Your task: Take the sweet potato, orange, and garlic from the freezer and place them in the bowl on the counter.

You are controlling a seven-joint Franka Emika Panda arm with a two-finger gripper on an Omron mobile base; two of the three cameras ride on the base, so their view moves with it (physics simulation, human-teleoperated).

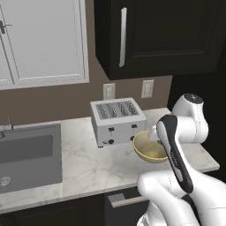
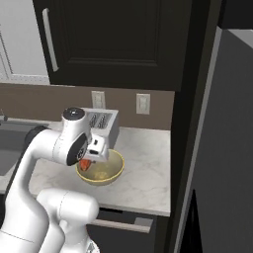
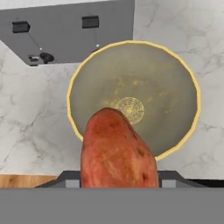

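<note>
Holding one sweet potato (image 3: pixel 117 151) over one bowl (image 3: pixel 183 70)

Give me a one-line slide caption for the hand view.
Reddish-orange oblong sweet potato held in the gripper above the wide pale yellow-tan bowl, beside the silver toaster on the white marbled counter.

There are no words, numbers or signs to read anywhere. The toaster (image 1: pixel 118 122) has small dark knobs and buttons on its front, but no letters by them. The two wall plates (image 1: pixel 148 88) behind it are blank. The bowl (image 3: pixel 134 97) has a faint round swirl in the middle of its bottom, and that is a pattern, not writing.
</note>
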